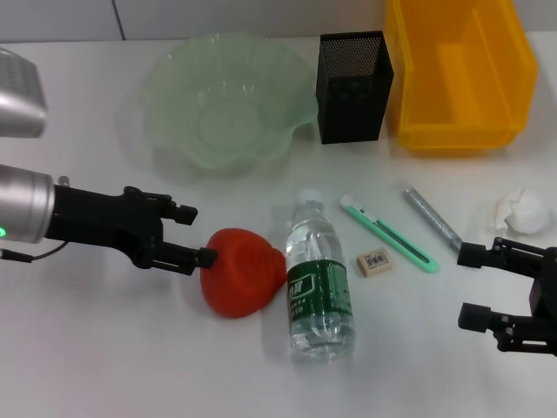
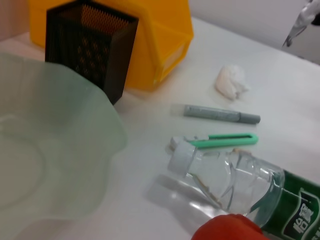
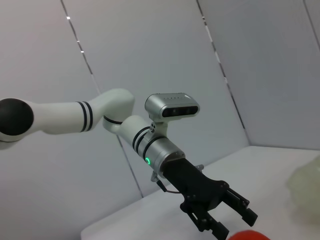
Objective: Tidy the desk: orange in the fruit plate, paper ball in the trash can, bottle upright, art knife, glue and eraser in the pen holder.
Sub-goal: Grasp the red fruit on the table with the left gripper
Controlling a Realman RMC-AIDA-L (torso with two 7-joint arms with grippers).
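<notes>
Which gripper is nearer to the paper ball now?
The right. The right gripper is open just in front of the paper ball, on the desk's right side. The left gripper is far across the desk, open at the orange.

The white desk (image 1: 104, 348) carries a pale green plate (image 1: 222, 109), a black mesh pen holder (image 1: 352, 87) and a yellow bin (image 1: 457, 74) along its far side. Nearer lie an orange (image 1: 239, 272) touching a bottle (image 1: 319, 283) on its side, an eraser (image 1: 375, 262), a green knife (image 1: 389, 233), a grey glue stick (image 1: 432, 219) and a paper ball (image 1: 524, 211).
</notes>
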